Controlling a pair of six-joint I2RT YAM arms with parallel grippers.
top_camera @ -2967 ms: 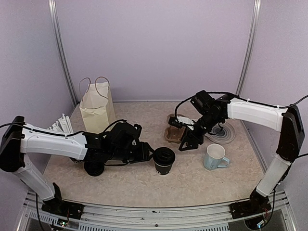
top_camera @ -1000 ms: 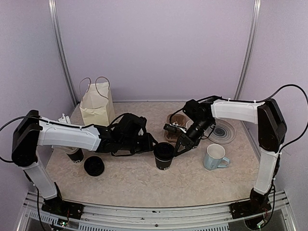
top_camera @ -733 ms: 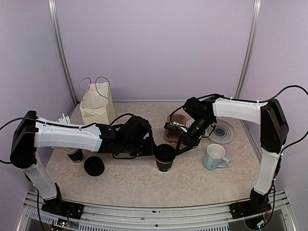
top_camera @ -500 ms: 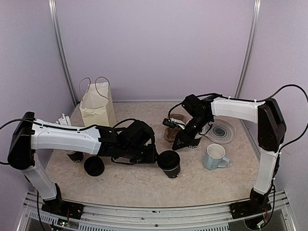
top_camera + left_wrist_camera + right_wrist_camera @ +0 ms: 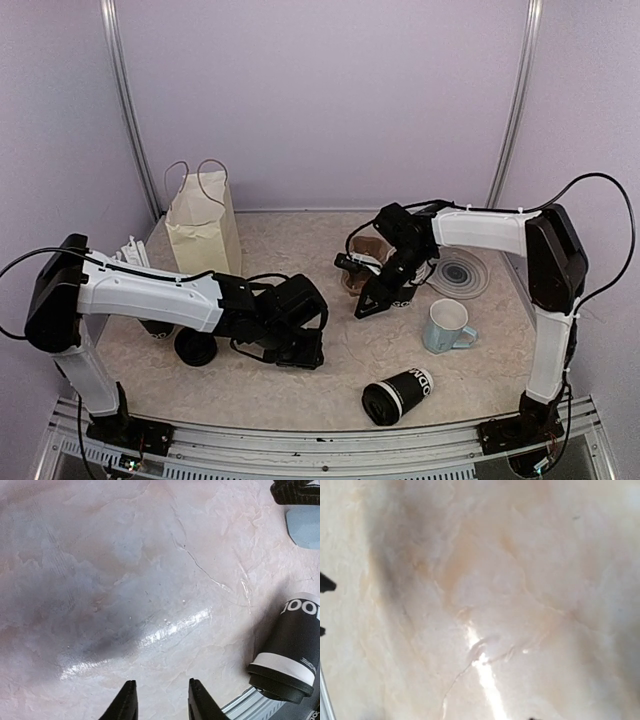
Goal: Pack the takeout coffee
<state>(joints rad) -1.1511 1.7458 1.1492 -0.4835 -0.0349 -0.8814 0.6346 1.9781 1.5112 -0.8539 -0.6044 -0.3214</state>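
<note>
- The table point(image 5: 330, 235) carries everything; the takeout coffee is not yet packed.
- The paper bag point(image 5: 201, 222) stands upright at the back left with its handles up, seemingly waiting to be filled, well apart from the cup.
- The left gripper point(image 5: 161, 703) hangs low over bare tabletop. Its fingers are slightly spread with nothing between them, and the cup lies off to its right, out of its grasp.
- The right gripper point(image 5: 366, 306) points down just in front of the brown cup carrier point(image 5: 356, 280). It is partly open.
- The takeout coffee cup point(image 5: 397, 396) lies on its side near the table's front edge with its lid on. It likely needs righting before anything else.
- The light-blue mug point(image 5: 446, 326) stands upright near the cup, apart from it.
</note>
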